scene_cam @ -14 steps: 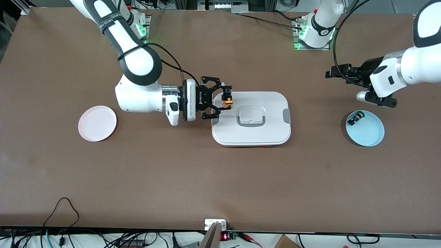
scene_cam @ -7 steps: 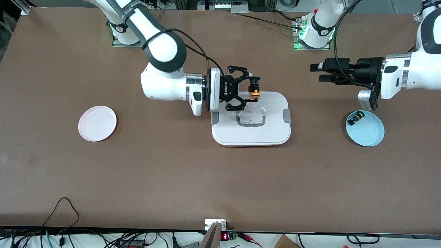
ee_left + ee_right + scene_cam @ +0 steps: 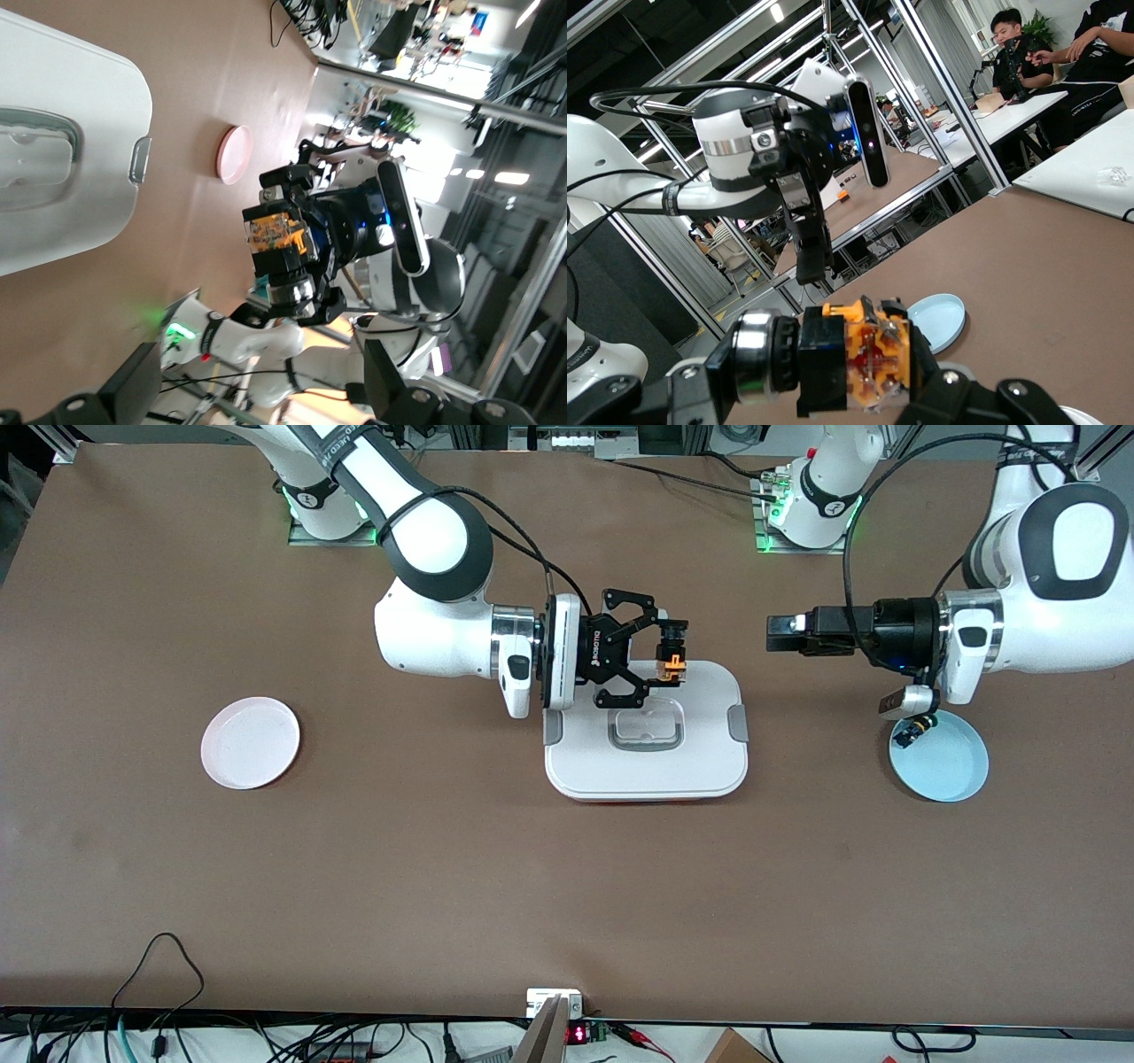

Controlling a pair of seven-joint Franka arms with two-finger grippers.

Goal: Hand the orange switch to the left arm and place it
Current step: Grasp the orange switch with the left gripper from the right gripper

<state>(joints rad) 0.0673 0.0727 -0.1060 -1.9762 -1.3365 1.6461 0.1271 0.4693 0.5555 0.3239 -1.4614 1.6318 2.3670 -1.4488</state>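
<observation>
The orange switch point(image 3: 671, 664) is held in the air by my right gripper point(image 3: 669, 657), which is shut on it over the edge of the white box point(image 3: 691, 771) that faces the robots' bases. In the right wrist view the switch point(image 3: 864, 354) sits clamped between the jaws. My left gripper point(image 3: 772, 635) is open and empty, level and pointing at the switch, over the bare table between the box and the blue plate point(image 3: 952, 766). The left wrist view shows the switch point(image 3: 276, 241) straight ahead in the right gripper, and the box point(image 3: 71, 204) below.
A small black switch point(image 3: 912, 732) lies on the blue plate, under the left wrist. A pink plate point(image 3: 250, 742) sits toward the right arm's end of the table. Cables and mounts line the table's edges.
My right gripper has carried the orange switch toward the left arm's end, over the box's edge. My left gripper has swung level and moved toward the box, facing the switch.
</observation>
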